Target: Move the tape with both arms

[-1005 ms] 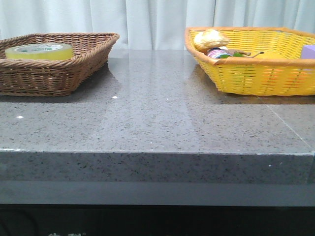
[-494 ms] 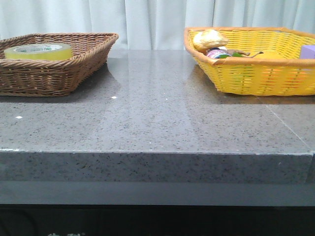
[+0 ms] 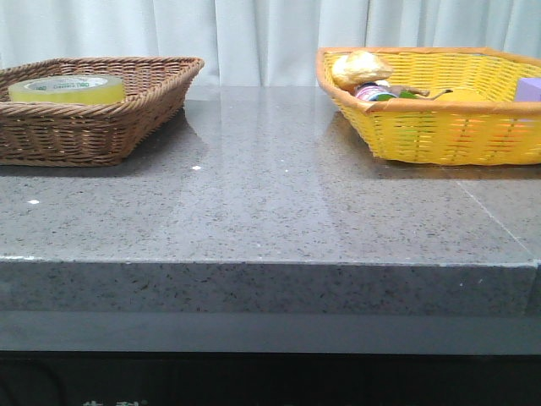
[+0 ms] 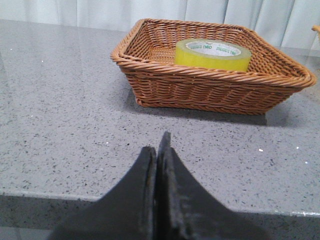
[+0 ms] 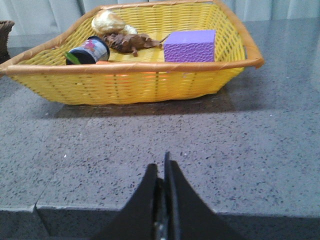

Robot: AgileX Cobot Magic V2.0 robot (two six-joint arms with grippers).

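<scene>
Pale curtains hang behind the grey speckled worktop (image 3: 270, 194). On its left stands a brown wicker basket (image 4: 200, 92) holding the tape (image 4: 212, 54), lying flat; on the right, well apart, a yellow basket (image 5: 125, 82) holds a purple block (image 5: 190, 46). Left hand (image 4: 157, 152) and right hand (image 5: 161, 177) are both pressed together, hovering low before the worktop's near edge.

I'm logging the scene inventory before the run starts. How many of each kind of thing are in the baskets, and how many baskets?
Baskets: 2, brown and yellow
Tape rolls: 1, the tape in the brown one
Small multicoloured tin: 1, in the yellow
Purple block: 1
Brown animal figure: 1
Pale lumpy object: 1
Yellow object: 1
Green-and-orange object: 1
Total: 9
</scene>
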